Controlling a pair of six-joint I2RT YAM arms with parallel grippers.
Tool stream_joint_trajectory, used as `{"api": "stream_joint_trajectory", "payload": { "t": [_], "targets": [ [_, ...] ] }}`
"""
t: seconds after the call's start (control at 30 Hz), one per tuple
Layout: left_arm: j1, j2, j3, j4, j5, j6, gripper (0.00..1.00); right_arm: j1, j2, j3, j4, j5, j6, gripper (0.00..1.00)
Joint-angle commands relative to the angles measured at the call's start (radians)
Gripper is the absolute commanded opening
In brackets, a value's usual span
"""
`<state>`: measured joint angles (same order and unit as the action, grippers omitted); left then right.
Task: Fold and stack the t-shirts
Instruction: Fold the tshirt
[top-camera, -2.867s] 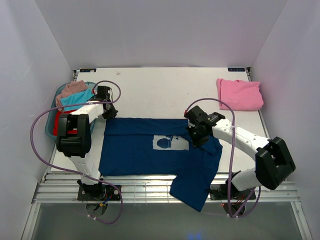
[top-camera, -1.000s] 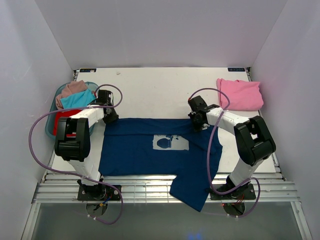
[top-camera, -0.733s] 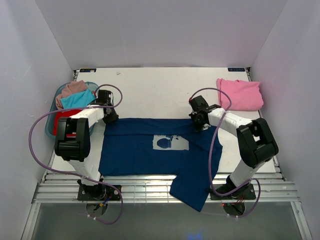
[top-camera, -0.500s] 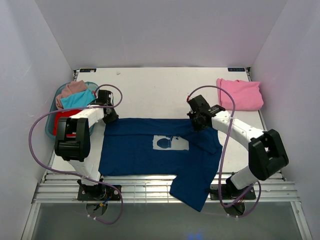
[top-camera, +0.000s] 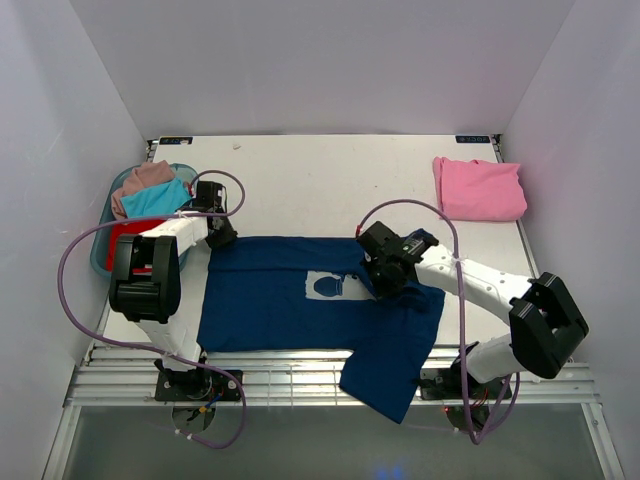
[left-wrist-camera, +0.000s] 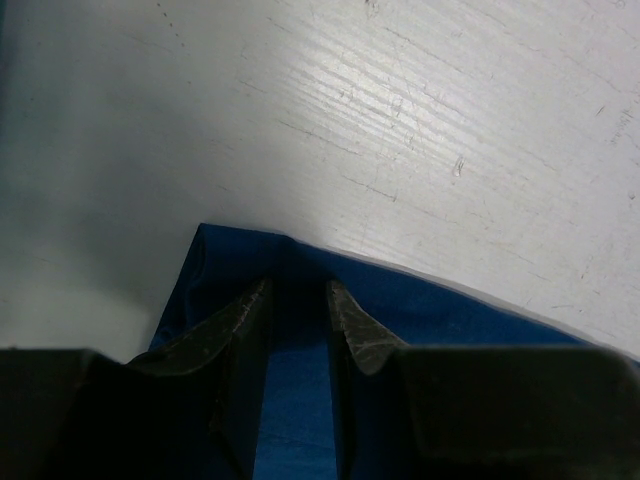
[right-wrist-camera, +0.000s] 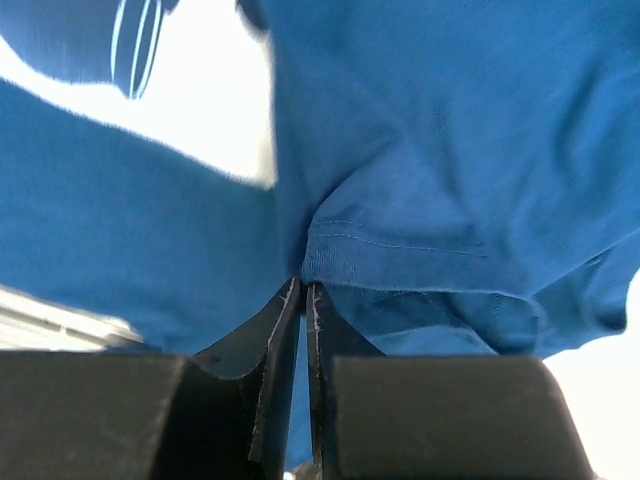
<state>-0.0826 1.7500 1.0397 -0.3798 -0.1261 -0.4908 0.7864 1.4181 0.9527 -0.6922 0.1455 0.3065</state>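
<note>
The navy t-shirt (top-camera: 270, 300) lies spread on the table, its pale square print (top-camera: 337, 285) facing up. My left gripper (top-camera: 222, 236) rests at the shirt's far left corner, jaws part open over the navy cloth (left-wrist-camera: 450, 310); the wrist view shows it at the corner's edge (left-wrist-camera: 297, 290). My right gripper (top-camera: 383, 275) is just right of the print, shut on a hemmed fold of navy cloth (right-wrist-camera: 450, 120); the wrist view shows the pinch (right-wrist-camera: 303, 285). A folded pink t-shirt (top-camera: 480, 188) lies at the far right.
A teal basket (top-camera: 103, 255) at the far left holds dusty-pink (top-camera: 148, 175), teal (top-camera: 157, 198) and red (top-camera: 122, 242) tees. The navy shirt's lower right part (top-camera: 385, 385) hangs over the table's slatted near edge. White walls enclose the table.
My right gripper has moved from the shirt's far right edge toward the left and nearer, to beside the print, drawing navy cloth along. The left gripper has stayed at its corner.
</note>
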Motion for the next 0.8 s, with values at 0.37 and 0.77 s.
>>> {"api": "stream_joint_trajectory", "payload": {
  "t": [0.37, 0.77],
  "targets": [
    [-0.005, -0.037, -0.017, 0.021, 0.016, 0.0, 0.38, 0.12, -0.021, 0.0, -0.061, -0.113, 0.048, 0.35],
    [-0.005, -0.034, 0.013, 0.036, 0.023, -0.008, 0.36, -0.125, -0.045, 0.115, -0.026, 0.241, -0.016, 0.48]
  ]
}}
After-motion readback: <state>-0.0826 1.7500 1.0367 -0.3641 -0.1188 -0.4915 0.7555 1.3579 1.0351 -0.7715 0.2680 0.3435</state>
